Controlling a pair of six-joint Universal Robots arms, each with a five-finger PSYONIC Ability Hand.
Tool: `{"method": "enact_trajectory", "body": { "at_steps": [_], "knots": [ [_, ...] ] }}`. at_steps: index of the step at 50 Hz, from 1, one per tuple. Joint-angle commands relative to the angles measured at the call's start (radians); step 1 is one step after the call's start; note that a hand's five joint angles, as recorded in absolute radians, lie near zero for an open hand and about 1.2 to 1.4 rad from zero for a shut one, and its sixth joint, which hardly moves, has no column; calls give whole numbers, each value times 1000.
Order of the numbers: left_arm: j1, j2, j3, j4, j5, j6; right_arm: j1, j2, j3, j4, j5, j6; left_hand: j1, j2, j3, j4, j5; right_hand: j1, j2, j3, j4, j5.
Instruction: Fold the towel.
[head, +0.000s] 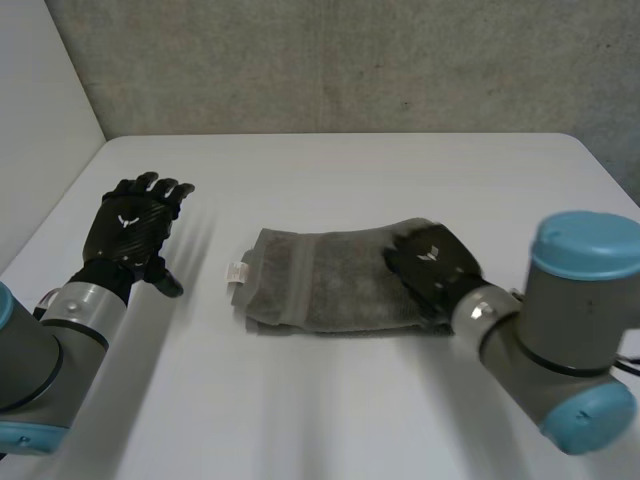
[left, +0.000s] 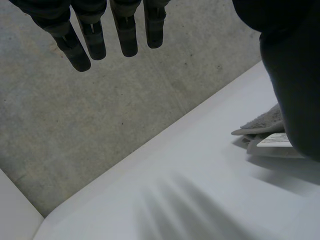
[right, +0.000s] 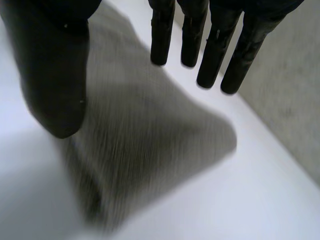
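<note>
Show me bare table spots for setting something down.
Bare: the far strip of table beyond the towel, the gap between left hand and towel, and the near middle between the arms. Crowded: the towel's right end, under the right hand.

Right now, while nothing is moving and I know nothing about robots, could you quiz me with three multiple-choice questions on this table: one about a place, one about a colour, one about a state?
1. Where is the robot's right hand?
A. over the right end of the towel
B. at the towel's left end
C. nowhere near the towel

2. What colour is the towel?
A. red
B. grey
C. blue

3. How are the fingers of the left hand?
A. curled round the towel
B. curled into a fist
C. straight, holding nothing

Answers:
1 A, as the head view shows the right hand over the towel's right end.
2 B, as the cloth is grey in every view.
3 C, as the left wrist view shows its fingers straight with nothing in them.
</note>
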Motion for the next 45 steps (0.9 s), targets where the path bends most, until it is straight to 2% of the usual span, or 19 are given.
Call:
{"method": "enact_trajectory", "body": {
  "at_steps": [1, 3, 4, 5, 6, 8, 19, 21, 22, 24, 25, 30, 35, 39, 40, 41, 42, 43, 45],
  "knots": [
    [-14, -9, 0, 0, -1, 0, -99, 18, 97, -47, -16, -6, -29, -25, -18, -23, -19, 201, 191, 190, 185, 176],
    [-17, -9, -2, 0, -1, 2, -108, 28, 108, -70, -22, -9, -29, -25, -18, -23, -19, 245, 235, 234, 229, 220],
    [-17, -9, -2, 0, -1, 2, -111, 41, 115, -91, -24, -15, -29, -25, -18, -23, -19, 332, 322, 321, 316, 308],
    [-17, -9, -2, 0, -1, 0, -114, 48, 118, -107, -19, -25, -29, -25, -18, -23, -19, 533, 524, 523, 518, 509],
    [-17, -9, -3, 0, -2, 0, -114, 48, 118, -107, -19, -26, -29, -25, -18, -23, -19, 536, 526, 525, 520, 511],
    [-17, -8, -6, 0, -1, 0, -116, 42, 115, -122, -5, -48, -29, -25, -18, -23, -19, 923, 913, 912, 907, 899],
    [-54, 17, 15, -11, -8, -6, -91, -7, -6, -124, 8, -52, -38, -34, -27, -32, -28, 925, 915, 914, 909, 900],
    [-60, 32, 26, -11, -8, -20, -1, 5, -82, -124, 8, -42, -35, -31, -24, -29, -25, 925, 915, 914, 909, 900],
    [-66, 49, 43, -12, -10, -40, -1, 5, -83, -124, 8, -42, -35, -31, -24, -29, -25, 925, 915, 914, 909, 900],
    [-66, 60, 62, -14, -10, -69, 126, 57, -173, -124, 7, -44, -35, -31, -24, -29, -25, 925, 915, 914, 909, 900],
    [-67, 67, 82, -17, -11, -99, 127, 58, -173, -124, 7, -44, -32, -28, -21, -26, -22, 925, 915, 914, 909, 900],
    [-71, 72, 153, -43, -21, -196, 292, 184, -331, -118, -8, -44, -32, -28, -21, -26, -22, 925, 915, 914, 909, 900],
    [-72, 60, 220, -75, -45, -262, 364, 298, -408, -112, -4, -45, -32, -28, -21, -26, -22, 925, 915, 914, 909, 900],
    [-93, 31, 274, -92, -70, -296, 372, 332, -420, -108, -1, -42, -26, -22, -16, -20, -16, 925, 915, 914, 909, 900],
    [-94, 30, 274, -92, -70, -296, 369, 329, -416, -107, 2, -39, -26, -22, -16, -20, -16, 725, 715, 714, 710, 701],
    [-104, 9, 290, -94, -74, -299, 369, 329, -416, -107, 2, -39, -23, -19, -13, -17, -13, 723, 713, 712, 708, 699],
    [-104, 9, 290, -94, -74, -299, 365, 315, -403, -107, -1, -33, -23, -19, -13, -17, -13, 380, 370, 370, 365, 356],
    [-115, -9, 305, -94, -76, -299, 365, 315, -403, -107, -1, -33, -23, -19, -13, -17, -13, 377, 367, 366, 361, 353],
    [-123, -23, 314, -94, -77, -299, 349, 233, -348, -108, -5, 22, -23, -19, -13, -17, -13, -297, -307, -308, -312, -321]
  ]
}}
